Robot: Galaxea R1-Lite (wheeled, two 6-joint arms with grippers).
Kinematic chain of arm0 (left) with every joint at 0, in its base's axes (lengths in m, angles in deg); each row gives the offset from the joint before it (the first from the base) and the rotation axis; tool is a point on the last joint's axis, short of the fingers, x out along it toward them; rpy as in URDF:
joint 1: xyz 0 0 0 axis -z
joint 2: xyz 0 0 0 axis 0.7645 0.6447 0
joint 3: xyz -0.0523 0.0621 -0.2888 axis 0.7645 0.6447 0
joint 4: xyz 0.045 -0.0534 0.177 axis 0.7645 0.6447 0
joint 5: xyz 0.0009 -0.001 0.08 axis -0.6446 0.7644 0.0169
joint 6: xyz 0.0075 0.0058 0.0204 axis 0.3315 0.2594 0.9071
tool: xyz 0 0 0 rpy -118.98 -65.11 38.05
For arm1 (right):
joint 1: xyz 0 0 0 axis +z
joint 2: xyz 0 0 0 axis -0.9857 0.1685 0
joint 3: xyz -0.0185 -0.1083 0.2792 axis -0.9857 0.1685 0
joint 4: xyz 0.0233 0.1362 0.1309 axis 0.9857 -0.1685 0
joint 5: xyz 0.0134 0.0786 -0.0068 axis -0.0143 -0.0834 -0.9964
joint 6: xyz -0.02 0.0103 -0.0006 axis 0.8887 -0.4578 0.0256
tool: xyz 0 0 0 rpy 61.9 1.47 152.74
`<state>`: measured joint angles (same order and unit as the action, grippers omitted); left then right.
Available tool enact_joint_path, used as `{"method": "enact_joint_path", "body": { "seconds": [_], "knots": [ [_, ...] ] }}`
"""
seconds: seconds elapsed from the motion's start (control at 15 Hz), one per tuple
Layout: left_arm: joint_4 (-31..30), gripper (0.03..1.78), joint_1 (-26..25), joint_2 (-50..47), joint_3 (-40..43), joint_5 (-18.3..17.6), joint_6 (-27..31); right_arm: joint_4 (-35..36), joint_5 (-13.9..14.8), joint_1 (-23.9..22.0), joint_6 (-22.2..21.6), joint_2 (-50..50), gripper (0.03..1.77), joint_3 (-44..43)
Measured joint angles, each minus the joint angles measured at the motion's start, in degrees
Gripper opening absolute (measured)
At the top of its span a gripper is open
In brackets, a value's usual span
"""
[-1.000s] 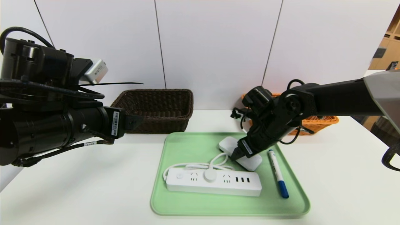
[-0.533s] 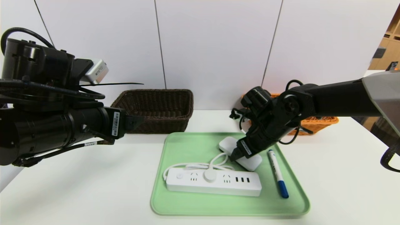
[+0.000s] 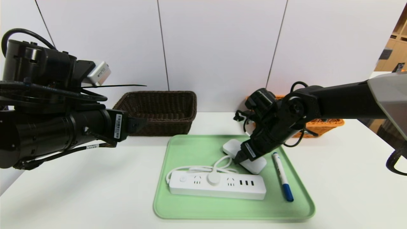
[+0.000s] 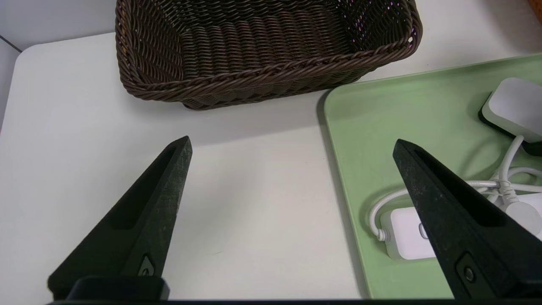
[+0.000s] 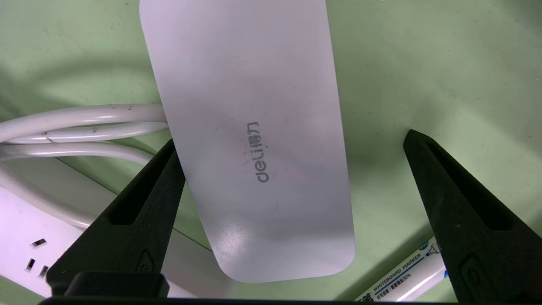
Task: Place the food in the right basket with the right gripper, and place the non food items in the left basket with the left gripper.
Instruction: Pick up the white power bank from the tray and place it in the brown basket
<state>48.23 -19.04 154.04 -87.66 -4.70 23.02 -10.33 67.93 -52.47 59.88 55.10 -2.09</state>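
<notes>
Head view: power strip (image 3: 217, 186), device (image 3: 244, 156) and marker (image 3: 283, 176) are seen unsorted on the tray (image 3: 190, 152); no food is visible. Left wrist: left gripper (image 4: 292, 146) is spread, dark basket (image 4: 262, 46) empty. Right wrist: right gripper (image 5: 292, 140) is spread astride the device.

I'm looking at an office-like test room: a plain white table (image 3: 79, 190) set against pale wall panels (image 3: 219, 47), with light wooden shelving (image 3: 392, 47) off to the right, and a green tray (image 3: 190, 149) of desk gadgets laid out
</notes>
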Motion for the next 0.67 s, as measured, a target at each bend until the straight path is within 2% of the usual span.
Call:
{"method": "enact_joint_path", "body": {
  "seconds": [0.07,0.13,0.4,0.47,0.67],
  "knots": [
    [0.0,1.69,0.02,0.09,0.0,-0.02,0.0,-0.02,-0.02,0.02,0.0,0.05,1.7,0.0],
    [0.0,1.69,0.02,0.16,0.0,0.0,-0.02,0.02,-0.05,0.0,0.04,0.09,1.61,0.09],
    [0.0,1.69,0.02,0.3,-0.09,0.0,-0.02,0.04,-0.39,0.0,-0.09,0.24,1.1,0.2],
    [0.0,1.69,0.02,0.33,-0.09,0.0,0.0,0.02,-0.5,0.0,-0.13,0.27,1.04,0.2],
    [0.0,1.69,0.02,0.39,-0.09,0.0,0.0,0.0,-0.6,0.0,-0.18,0.29,1.02,0.24]
  ]
}}
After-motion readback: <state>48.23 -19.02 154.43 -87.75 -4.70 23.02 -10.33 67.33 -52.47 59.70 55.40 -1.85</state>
